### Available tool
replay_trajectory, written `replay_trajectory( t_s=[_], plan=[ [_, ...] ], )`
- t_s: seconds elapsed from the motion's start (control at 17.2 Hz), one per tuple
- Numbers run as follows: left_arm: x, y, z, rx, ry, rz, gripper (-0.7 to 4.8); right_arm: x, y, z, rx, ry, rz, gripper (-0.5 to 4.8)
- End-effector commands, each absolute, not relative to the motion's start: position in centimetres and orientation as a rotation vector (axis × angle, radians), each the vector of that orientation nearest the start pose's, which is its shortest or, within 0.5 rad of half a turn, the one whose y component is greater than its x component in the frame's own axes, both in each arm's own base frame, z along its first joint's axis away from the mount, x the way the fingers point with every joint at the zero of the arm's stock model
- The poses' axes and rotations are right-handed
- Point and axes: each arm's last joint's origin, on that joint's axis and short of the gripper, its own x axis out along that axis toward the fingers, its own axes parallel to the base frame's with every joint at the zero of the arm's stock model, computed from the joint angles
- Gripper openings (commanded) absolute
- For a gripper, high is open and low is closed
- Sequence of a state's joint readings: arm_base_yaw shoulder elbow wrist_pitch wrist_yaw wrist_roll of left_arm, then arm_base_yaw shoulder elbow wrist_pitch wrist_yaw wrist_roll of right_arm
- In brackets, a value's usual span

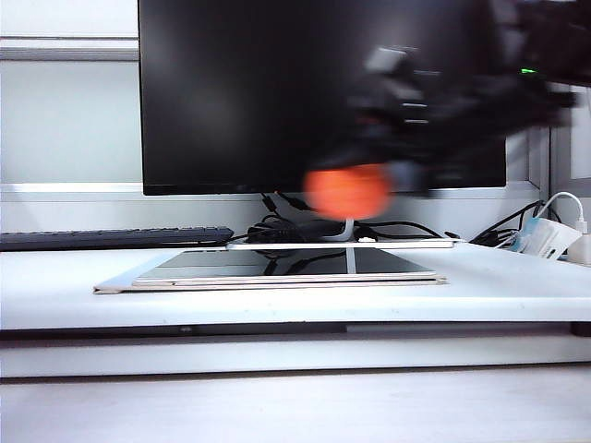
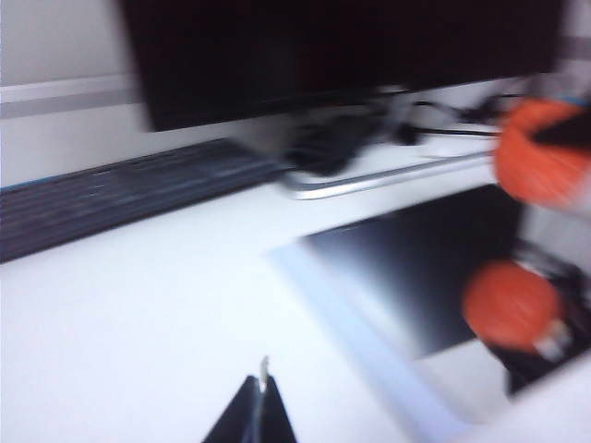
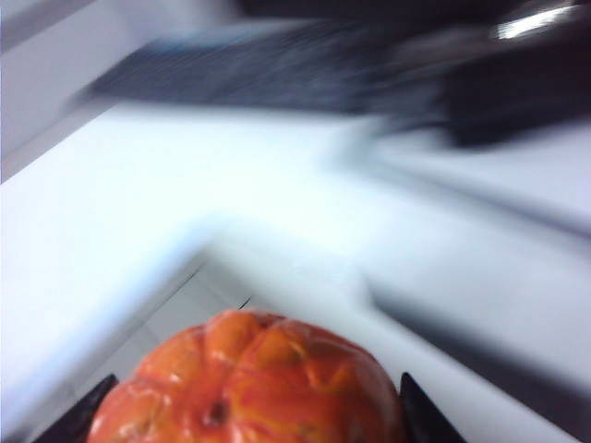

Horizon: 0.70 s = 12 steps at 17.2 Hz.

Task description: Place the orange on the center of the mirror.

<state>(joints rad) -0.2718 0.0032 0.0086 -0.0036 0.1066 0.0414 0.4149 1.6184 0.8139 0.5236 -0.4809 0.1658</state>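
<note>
Orange fruit, 1 orange [image 3: 249,383] in right tool [image 3: 249,406]; 1 mirror [image 1: 277,268]; left tool [image 2: 254,415] shut.

Black monitor [image 1: 277,92]: upright at the back of the white table [image 1: 55,277], screen dark, on a flat silver stand base [image 1: 342,244]. Dark keyboard [image 1: 115,237]: flat, left of the base. Black cables [image 1: 277,221]: bunched behind the base. White adapter with cable [image 1: 554,235]: far right.
</note>
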Motion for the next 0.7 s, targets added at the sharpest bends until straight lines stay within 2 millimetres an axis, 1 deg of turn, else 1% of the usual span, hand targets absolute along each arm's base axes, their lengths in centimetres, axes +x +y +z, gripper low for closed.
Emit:
replay_trajectory(
  t_s=[0.06,0.12,0.23,0.35,0.41,0.7],
  plan=[
    [9.5,-2.2,16.7,0.044,-0.017,-0.289,-0.05,28.9,17.4,20.8,0.089,0.324,0.806,2.09],
    [9.5,-2.1,16.7,0.044,-0.017,-0.282,-0.05,28.7,17.8,20.8,0.079,0.320,0.774,2.10],
    [9.5,-2.2,16.7,0.044,-0.017,-0.291,-0.05,28.6,18.1,20.3,0.078,0.343,0.804,2.09],
    [9.4,-2.4,16.7,0.044,-0.017,-0.315,-0.05,28.7,18.3,19.3,0.072,0.394,0.807,2.10],
    [9.3,-2.8,16.7,0.044,-0.018,-0.353,-0.05,28.8,18.6,18.6,0.069,0.415,0.815,2.10],
    [8.9,-4.0,16.7,0.043,-0.020,-0.488,-0.05,28.6,18.9,18.4,0.063,0.422,0.832,2.10]
  ],
)
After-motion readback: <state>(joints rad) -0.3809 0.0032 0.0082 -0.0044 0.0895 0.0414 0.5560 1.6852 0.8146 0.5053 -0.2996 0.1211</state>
